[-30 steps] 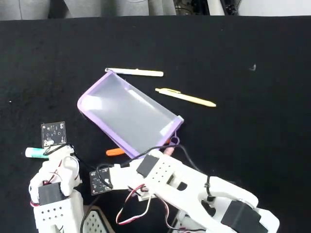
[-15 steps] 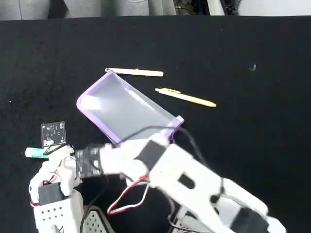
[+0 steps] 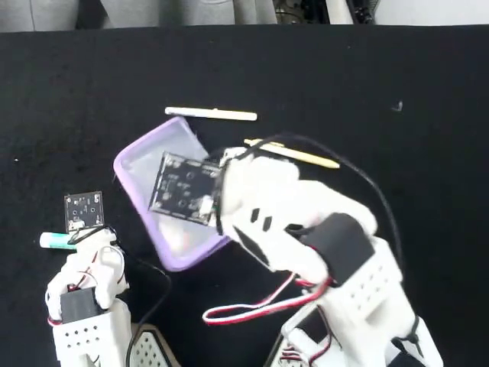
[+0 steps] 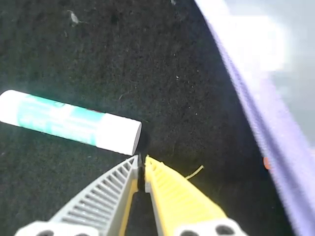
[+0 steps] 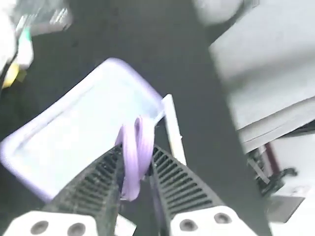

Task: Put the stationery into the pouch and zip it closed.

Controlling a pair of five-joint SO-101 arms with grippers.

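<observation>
Glue stick [image 4: 69, 123] — on table [image 4: 98, 49], just off left claw [image 4: 141, 161] tips, long axis crosswise to claw | left claw clenched, empty | right claw [image 5: 136, 150] grasping pouch [image 5: 74, 142] rim, pouch mid-table

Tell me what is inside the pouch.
Through the pouch only a faint pinkish blur shows at one end, inside or underneath I cannot tell. The right gripper, shut on its edge, and that arm cover the rest.
</observation>
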